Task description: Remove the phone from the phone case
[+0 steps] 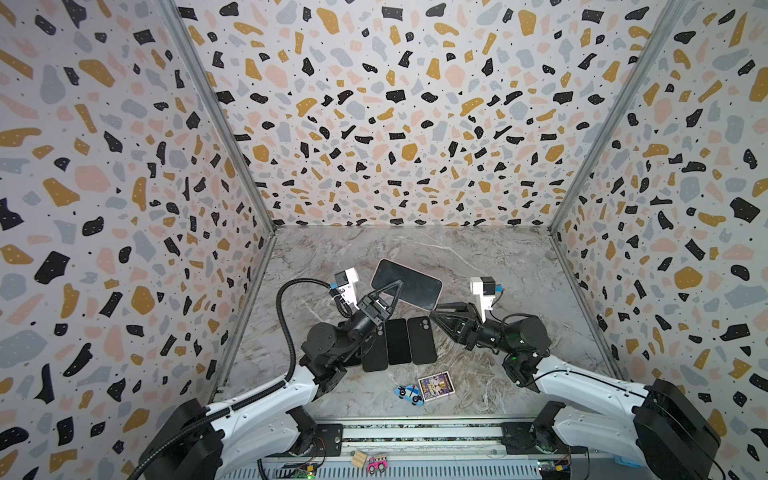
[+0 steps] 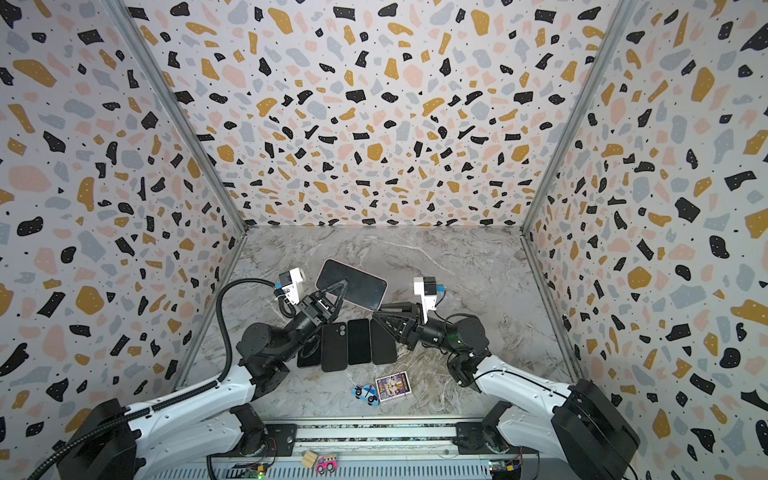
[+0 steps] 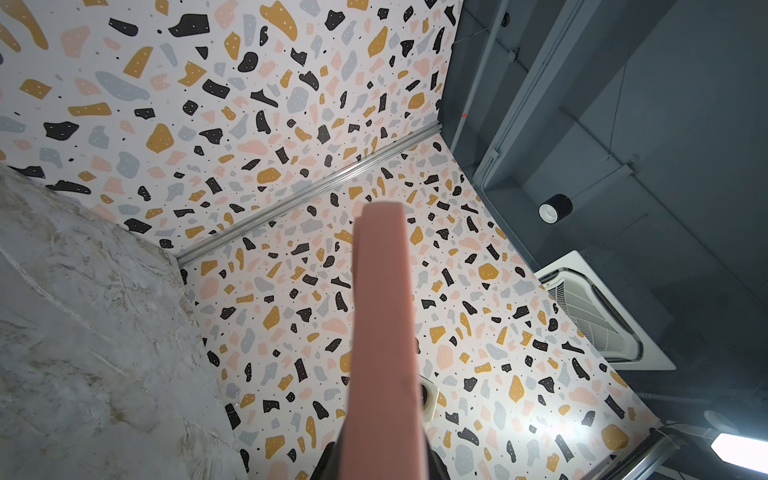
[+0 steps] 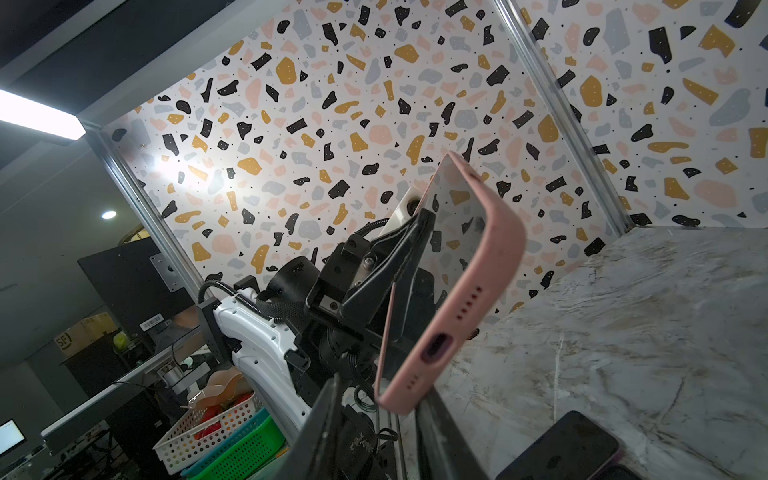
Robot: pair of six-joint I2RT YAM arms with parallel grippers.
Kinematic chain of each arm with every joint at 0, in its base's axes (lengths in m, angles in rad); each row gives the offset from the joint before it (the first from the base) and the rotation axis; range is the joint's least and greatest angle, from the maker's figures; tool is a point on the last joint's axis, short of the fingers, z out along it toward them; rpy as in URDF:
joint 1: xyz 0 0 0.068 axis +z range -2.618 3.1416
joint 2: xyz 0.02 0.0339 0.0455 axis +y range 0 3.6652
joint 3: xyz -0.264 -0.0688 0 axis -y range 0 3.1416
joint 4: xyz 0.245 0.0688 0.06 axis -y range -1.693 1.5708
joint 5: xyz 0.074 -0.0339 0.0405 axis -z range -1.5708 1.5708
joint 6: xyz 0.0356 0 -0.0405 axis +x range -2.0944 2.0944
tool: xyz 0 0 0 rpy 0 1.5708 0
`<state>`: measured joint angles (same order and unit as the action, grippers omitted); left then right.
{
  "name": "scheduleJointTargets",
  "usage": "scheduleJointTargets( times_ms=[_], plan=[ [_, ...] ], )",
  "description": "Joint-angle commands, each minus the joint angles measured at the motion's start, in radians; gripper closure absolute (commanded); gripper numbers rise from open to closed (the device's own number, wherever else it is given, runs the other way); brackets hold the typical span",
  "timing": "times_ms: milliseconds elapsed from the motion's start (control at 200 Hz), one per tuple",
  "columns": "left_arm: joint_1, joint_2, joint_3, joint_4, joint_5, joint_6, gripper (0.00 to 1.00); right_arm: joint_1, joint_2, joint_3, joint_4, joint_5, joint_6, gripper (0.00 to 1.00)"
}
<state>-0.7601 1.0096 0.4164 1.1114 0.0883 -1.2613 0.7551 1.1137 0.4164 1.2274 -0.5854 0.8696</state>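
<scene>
Here's where you stand. Your left gripper (image 1: 397, 286) is clamped on the phone (image 1: 415, 286) and has it lifted clear of the marble tabletop (image 1: 478, 266), with nothing underneath touching it. In both top views one black finger lies flat across the dark screen (image 2: 363, 289); the opposite finger is hidden behind. The phone is tilted, its long side running from upper left down toward lower right in both top views.

The pink case (image 4: 469, 299) is on the phone all the way round. From the right wrist camera you get the bottom end of it: charging port cut-out, speaker holes, and the rim wrapping the glass, which mirrors the speckled wall. From the left wrist camera you get only the pink edge (image 3: 382, 311), running straight out from between the fingers.

Now your right gripper (image 1: 433, 312). It sits at the phone's lower corner, the end farthest from the left grip. In the right wrist view its two fingers (image 4: 332, 415) stand apart with that pink corner between the tips, and there's daylight showing between this finger and the case. So it brackets the corner but isn't pinching it.

Below the held phone a row of dark slabs (image 1: 398, 340) lies flat, side by side — phones or cases, I can't tell which. Nearer you, a small toy car (image 1: 409, 392) sits just beside a picture card (image 1: 435, 385), well away from both grippers.
</scene>
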Motion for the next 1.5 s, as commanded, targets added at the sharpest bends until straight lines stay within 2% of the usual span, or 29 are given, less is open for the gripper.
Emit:
scheduleJointTargets(
  times_ms=[0,400,631,1026,1186,1497],
  plan=[
    [-0.007,-0.016,-0.001,0.125,0.007,0.01,1.0,0.006,-0.006,0.047,0.05,-0.001,0.0,0.72],
    [-0.019,-0.006,-0.012,0.14,0.017,0.001,1.0,0.006,0.023,0.056,0.051,-0.04,-0.038,1.0],
    [-0.022,-0.021,0.014,0.053,0.036,-0.025,1.0,0.006,-0.022,0.061,-0.128,-0.035,-0.215,1.0],
    [-0.043,-0.016,0.031,0.002,0.054,-0.082,1.0,0.01,-0.082,0.11,-0.423,0.066,-0.5,1.0],
    [-0.067,0.006,0.044,0.015,0.083,-0.1,1.0,0.01,-0.1,0.119,-0.468,0.157,-0.564,1.0],
    [-0.078,-0.001,0.053,-0.004,0.103,-0.093,1.0,0.01,-0.123,0.114,-0.488,0.248,-0.629,1.0]
  ],
)
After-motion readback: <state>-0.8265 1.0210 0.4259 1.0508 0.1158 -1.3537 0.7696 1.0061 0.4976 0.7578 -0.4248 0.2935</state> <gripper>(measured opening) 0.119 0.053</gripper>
